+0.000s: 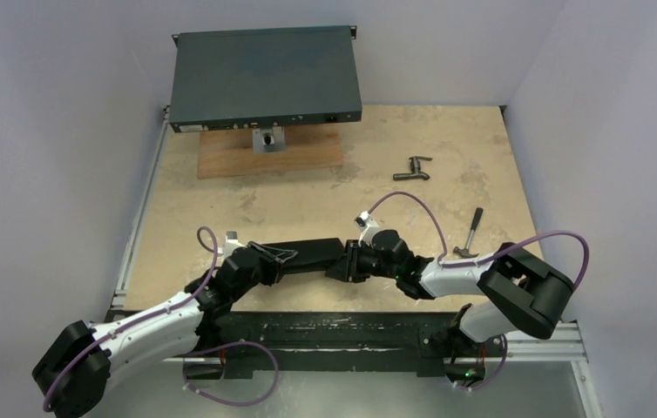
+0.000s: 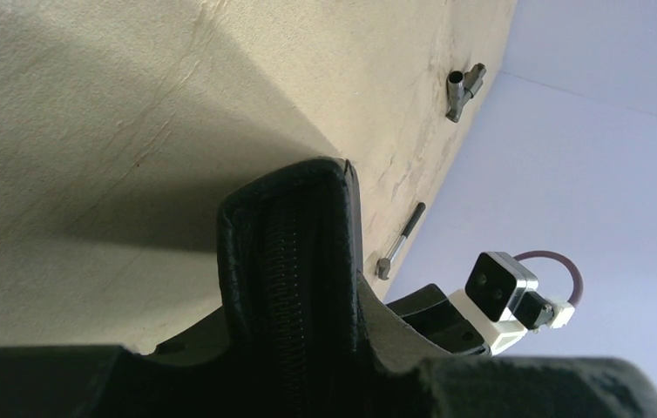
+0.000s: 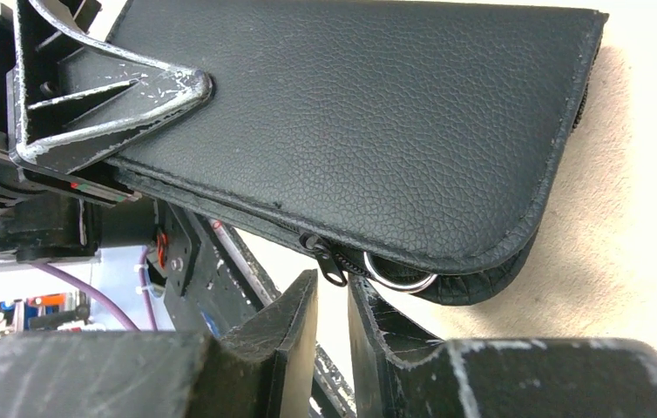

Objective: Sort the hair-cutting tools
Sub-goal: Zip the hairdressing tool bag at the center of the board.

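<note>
A black grained-leather zip pouch (image 1: 308, 254) hangs between the two arms, just inside the near edge of the table (image 1: 351, 192) and about midway along it. It lies lengthwise from left to right.

The left end effector (image 1: 277, 257) is clamped on the pouch's left end. In the right wrist view one of its scuffed triangular fingers (image 3: 116, 96) lies flat on the leather.

The right end effector (image 3: 332, 287) is at the pouch's rounded right end, with only a narrow slit between its fingers. The black zip pull (image 3: 334, 266) sits right at the fingertips, and whether it is pinched cannot be told.

Just beside the pull, a silver ring (image 3: 399, 277) peeks from the partly open zip. Whether it is a loop of the small silver scissors cannot be told.

A small dark-headed hammer (image 1: 470, 233) lies near the right edge. A dark metal T-shaped fitting (image 1: 413, 168) lies further back, well apart from the pouch. A flat dark-grey metal box (image 1: 264, 77) overhangs the far left corner, above a reddish wooden board (image 1: 268, 157).
</note>
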Motion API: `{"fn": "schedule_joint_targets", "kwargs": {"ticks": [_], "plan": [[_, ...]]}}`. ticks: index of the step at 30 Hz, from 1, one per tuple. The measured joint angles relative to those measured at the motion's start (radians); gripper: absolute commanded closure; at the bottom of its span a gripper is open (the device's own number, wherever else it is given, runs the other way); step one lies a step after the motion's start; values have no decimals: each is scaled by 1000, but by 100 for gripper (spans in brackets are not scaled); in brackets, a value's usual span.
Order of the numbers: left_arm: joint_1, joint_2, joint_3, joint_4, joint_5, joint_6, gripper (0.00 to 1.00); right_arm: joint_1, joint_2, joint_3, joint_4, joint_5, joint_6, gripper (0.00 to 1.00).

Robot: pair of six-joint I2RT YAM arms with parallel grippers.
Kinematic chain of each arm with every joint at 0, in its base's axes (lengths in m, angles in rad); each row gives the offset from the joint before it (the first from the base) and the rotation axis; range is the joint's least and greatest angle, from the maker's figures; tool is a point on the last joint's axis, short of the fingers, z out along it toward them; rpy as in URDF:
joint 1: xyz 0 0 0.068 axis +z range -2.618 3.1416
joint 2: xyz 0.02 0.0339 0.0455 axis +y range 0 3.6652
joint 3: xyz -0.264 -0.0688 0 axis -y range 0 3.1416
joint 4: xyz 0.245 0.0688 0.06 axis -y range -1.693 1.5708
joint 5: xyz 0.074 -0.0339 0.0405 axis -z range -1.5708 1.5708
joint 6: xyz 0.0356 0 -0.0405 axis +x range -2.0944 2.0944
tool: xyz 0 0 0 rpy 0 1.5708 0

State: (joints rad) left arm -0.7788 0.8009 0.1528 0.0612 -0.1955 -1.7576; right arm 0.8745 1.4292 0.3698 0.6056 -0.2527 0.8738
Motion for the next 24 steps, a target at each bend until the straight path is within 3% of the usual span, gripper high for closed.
{"fn": "schedule_joint_targets", "kwargs": {"ticks": [6, 11, 18, 24], "plan": [[0, 0, -4, 10, 0, 12, 100, -1, 4, -6, 11, 8, 6, 88], [0, 0, -4, 12, 0, 14, 100, -1, 4, -6, 22, 8, 5, 100], [0, -5, -5, 12, -1, 17, 100, -1, -10, -6, 19, 13, -3, 100], [0, -48, -18, 0, 2, 39, 100, 0, -110, 2, -97, 76, -61, 100]]}}
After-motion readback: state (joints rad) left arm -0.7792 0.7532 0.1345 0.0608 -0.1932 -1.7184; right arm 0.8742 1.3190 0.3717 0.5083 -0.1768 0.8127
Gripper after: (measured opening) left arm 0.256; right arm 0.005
